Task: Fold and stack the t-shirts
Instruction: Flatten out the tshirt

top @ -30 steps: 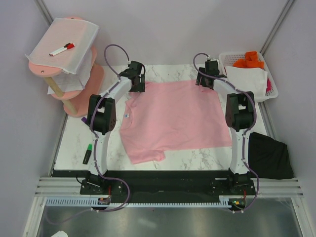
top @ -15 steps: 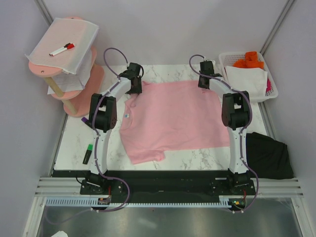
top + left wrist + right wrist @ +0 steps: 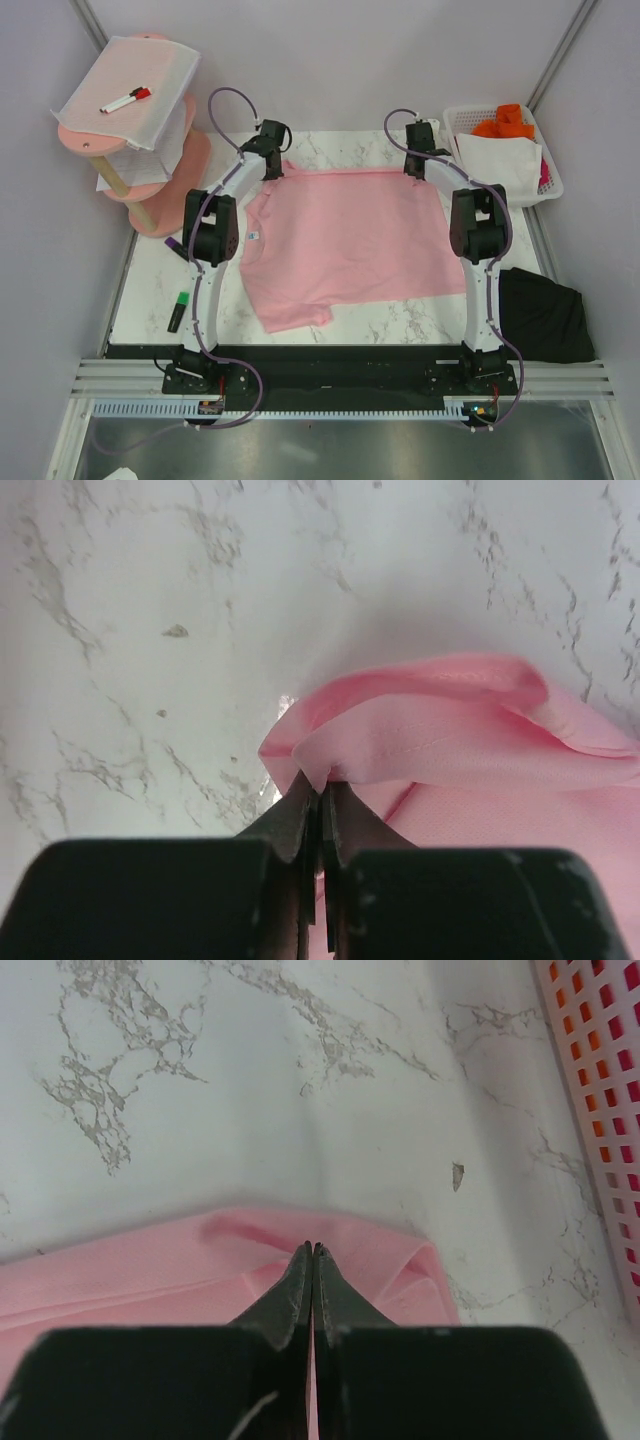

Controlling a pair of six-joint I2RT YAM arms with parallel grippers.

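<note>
A light pink t-shirt (image 3: 345, 235) lies spread flat on the marble table, a small white tag (image 3: 255, 236) near its left side. My left gripper (image 3: 273, 172) is shut on the shirt's far left corner, and the left wrist view shows pink cloth (image 3: 440, 735) bunched up at my left gripper (image 3: 322, 788) tips. At the far right corner my right gripper (image 3: 418, 172) is shut on the shirt, a fold of pink cloth (image 3: 380, 1260) rising round my right gripper (image 3: 313, 1250). A black t-shirt (image 3: 545, 315) lies crumpled at the table's near right edge.
A white basket (image 3: 550, 185) with orange and white cloth stands at the back right. A pink tiered stand (image 3: 150, 190) at the back left carries a white mesh sheet (image 3: 150, 80) with a red marker (image 3: 126, 99). A green marker (image 3: 179, 311) lies near the left edge.
Both grippers have closed on the pink shirt's far corners. The left gripper has shifted slightly toward the far edge, and the shirt's far hem is now pulled straighter.
</note>
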